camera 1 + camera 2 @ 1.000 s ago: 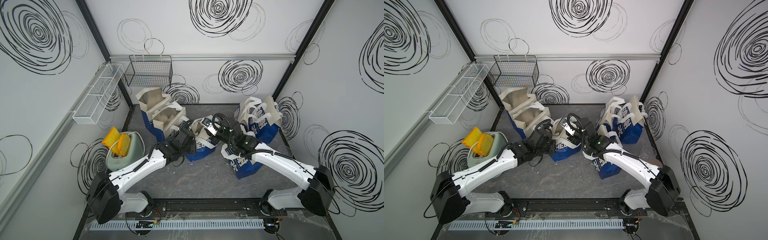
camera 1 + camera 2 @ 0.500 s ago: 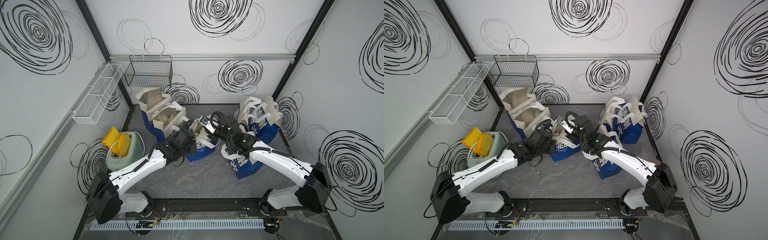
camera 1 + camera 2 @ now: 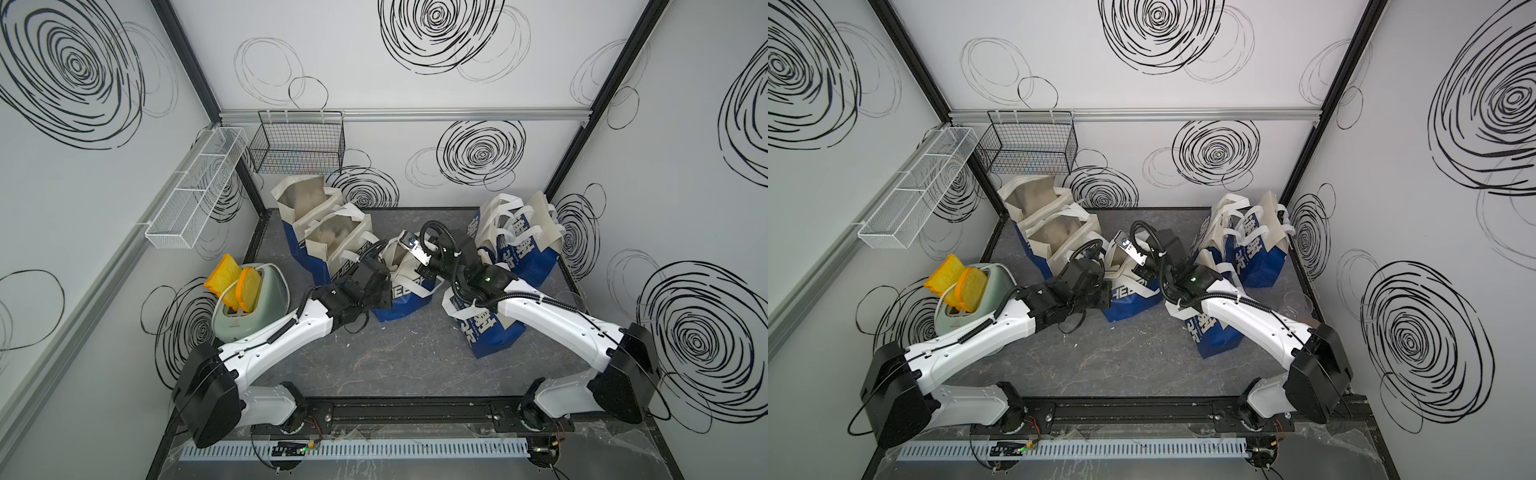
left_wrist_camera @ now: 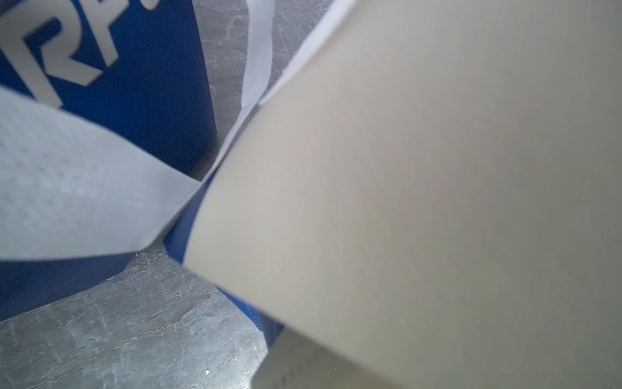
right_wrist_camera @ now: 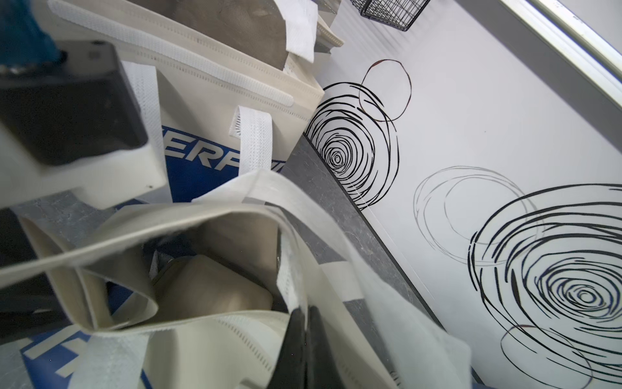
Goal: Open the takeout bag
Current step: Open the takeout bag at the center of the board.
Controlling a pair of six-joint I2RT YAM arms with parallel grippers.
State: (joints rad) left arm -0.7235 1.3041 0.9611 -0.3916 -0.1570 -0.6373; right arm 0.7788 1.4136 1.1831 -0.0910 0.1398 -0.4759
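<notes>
The takeout bag [image 3: 405, 291] [image 3: 1129, 299], blue below and beige at the top with white strap handles, stands mid-table between my two arms. My left gripper [image 3: 384, 272] [image 3: 1106, 278] sits at its left rim. In the left wrist view the beige bag wall [image 4: 404, 202] lies against the camera and hides the fingers. My right gripper [image 3: 424, 272] [image 5: 305, 311] is at the right rim, its black fingers [image 5: 292, 350] shut on the thin beige edge. The bag's mouth [image 5: 208, 266] gapes partly, showing the grey lining.
Two opened bags [image 3: 324, 232] stand at the back left and several folded ones [image 3: 519, 237] at the back right. Another bag [image 3: 486, 336] is under my right arm. A green toaster [image 3: 249, 307] with bread is on the left. Wire baskets [image 3: 299, 145] hang on the walls.
My right gripper has shifted slightly left onto the bag's right rim and closed on it. The left arm has stayed where it was.
</notes>
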